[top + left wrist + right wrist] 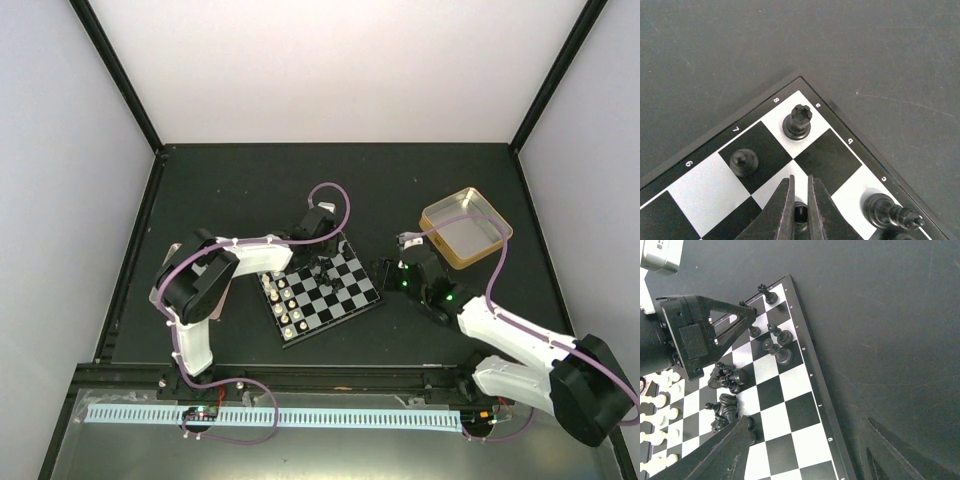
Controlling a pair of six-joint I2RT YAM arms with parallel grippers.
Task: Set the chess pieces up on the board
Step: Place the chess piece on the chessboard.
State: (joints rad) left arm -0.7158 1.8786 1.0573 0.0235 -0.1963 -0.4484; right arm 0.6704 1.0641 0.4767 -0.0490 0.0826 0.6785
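The board [345, 300] lies tilted between the two arms. Cream-white chess pieces [283, 305] stand along its left side, and black chess pieces [325, 283] are heaped near the middle. My left gripper [801, 179] hovers over the far corner, shut on a small black piece [801, 214] above a pale square. A black rook [798, 121] stands on the corner square with a black pawn [744, 161] next to it. My right gripper [807, 452] is open over the board's right edge [816, 390], nothing between its fingers [727, 450].
A gold rectangular tin [466, 228] sits on the dark table at the back right. More black pieces [777, 347] stand near the board's far edge; another black piece [887, 212] stands beside my left fingers. Black frame rails and pale walls enclose the table.
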